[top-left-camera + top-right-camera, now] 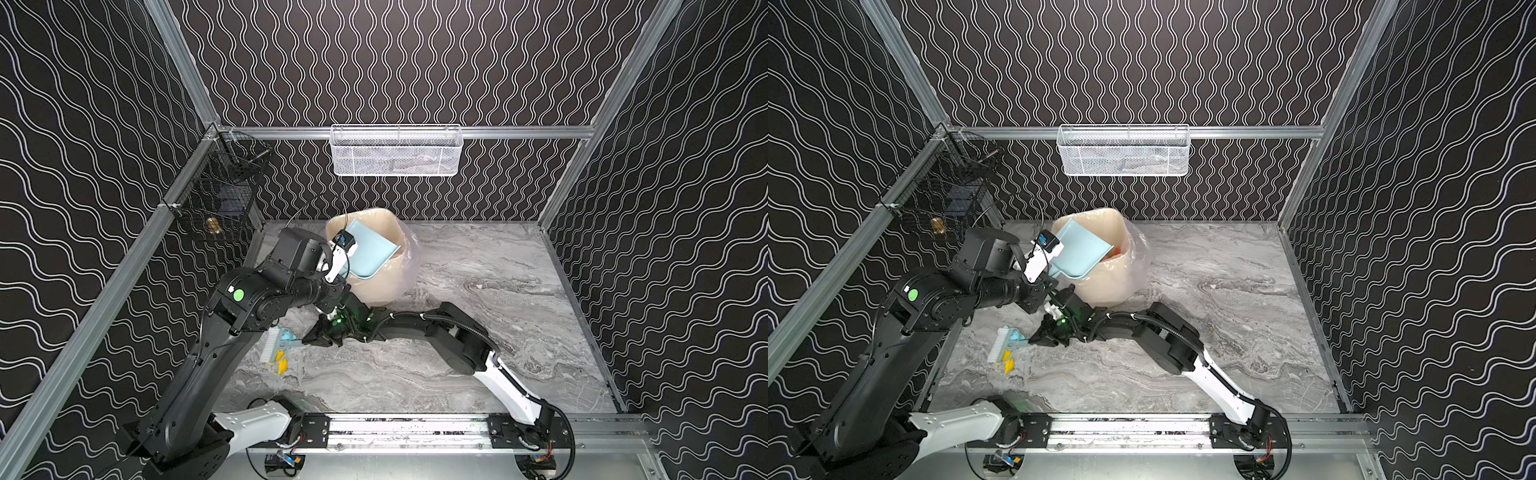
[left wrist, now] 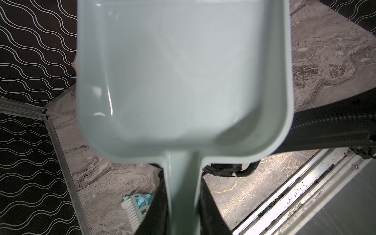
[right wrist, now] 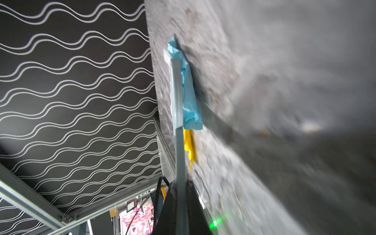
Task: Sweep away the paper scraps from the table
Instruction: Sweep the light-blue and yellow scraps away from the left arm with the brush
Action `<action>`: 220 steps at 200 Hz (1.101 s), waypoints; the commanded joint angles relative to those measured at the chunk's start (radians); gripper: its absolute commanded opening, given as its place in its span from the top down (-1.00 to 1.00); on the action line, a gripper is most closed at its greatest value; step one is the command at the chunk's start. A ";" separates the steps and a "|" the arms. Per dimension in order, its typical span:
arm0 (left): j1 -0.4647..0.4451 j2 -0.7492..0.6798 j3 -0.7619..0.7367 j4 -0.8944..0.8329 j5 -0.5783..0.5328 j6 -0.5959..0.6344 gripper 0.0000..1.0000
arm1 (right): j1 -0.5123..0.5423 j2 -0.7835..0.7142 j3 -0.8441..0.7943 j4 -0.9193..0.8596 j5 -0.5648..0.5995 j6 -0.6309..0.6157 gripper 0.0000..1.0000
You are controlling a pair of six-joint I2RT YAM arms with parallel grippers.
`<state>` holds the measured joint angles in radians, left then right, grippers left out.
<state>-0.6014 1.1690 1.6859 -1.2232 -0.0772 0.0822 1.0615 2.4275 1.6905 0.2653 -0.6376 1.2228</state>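
The left tool (image 1: 337, 266) grips the dustpan (image 1: 370, 253), tipped over the bin (image 1: 382, 286) at eleven o'clock. The right tool (image 1: 320, 334) clamps the brush (image 1: 276, 343). The paper scraps (image 1: 281, 365) lie at eight o'clock on the counter (image 1: 495, 317), just beside the bristles. With the dustpan away, a stroke may scatter them.

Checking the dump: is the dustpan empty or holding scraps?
Empty: the left wrist view shows the dustpan bare inside, tipped over the bin.
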 commanded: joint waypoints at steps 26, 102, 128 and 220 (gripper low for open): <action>0.002 0.004 0.020 0.006 -0.008 0.010 0.92 | -0.025 -0.187 -0.259 -0.103 0.007 0.001 1.00; 0.000 -0.007 0.009 0.006 -0.003 0.021 0.92 | -0.148 -0.496 -0.564 -0.419 0.001 -0.274 1.00; 0.001 -0.014 -0.002 0.006 0.004 0.017 0.92 | -0.207 -0.612 -0.630 -0.571 0.024 -0.387 1.00; 0.000 -0.025 -0.020 -0.034 0.050 0.022 0.92 | -0.316 -0.887 -0.620 -0.911 0.084 -0.578 1.00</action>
<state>-0.6014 1.1526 1.6703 -1.2411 -0.0414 0.0864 0.7464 1.5787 1.0256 -0.5014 -0.5842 0.6979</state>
